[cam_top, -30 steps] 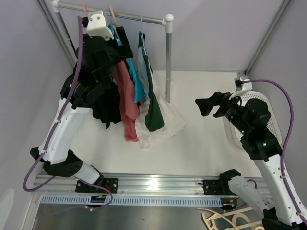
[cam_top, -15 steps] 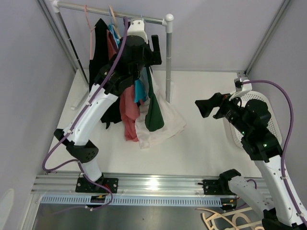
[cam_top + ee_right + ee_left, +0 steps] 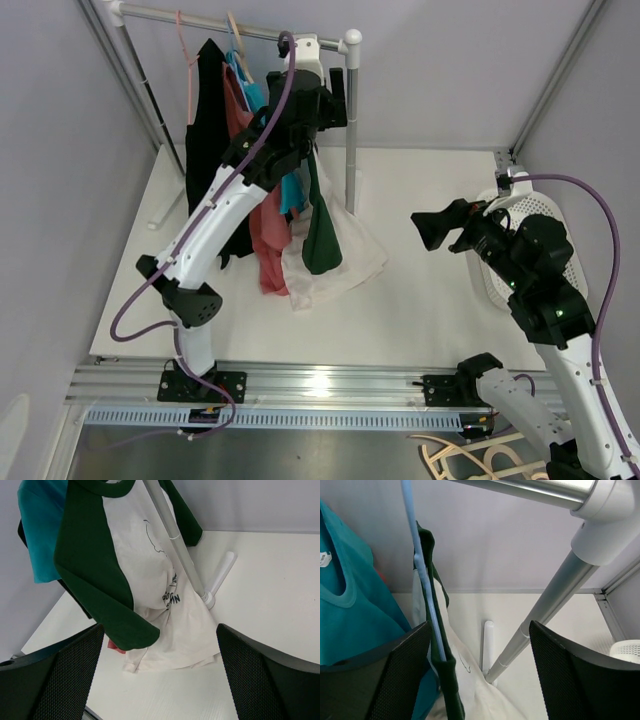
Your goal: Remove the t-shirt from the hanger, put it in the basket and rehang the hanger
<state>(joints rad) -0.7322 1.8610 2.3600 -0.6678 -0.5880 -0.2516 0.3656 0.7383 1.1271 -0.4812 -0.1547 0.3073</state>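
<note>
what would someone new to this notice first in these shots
The crowded clothes rail at the back left, hung with black, pink and teal tops and, at its right end, a green-sleeved cream t-shirt draping down to the table. Next, the left arm stretched up to that rail, jaws open close to the t-shirt's blue hanger, while the right arm hangs over the table's right side, jaws open and empty.

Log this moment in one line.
left gripper: open, beside thin blue hanger | right gripper: open, empty | cream-and-green t-shirt: on hanger
</note>
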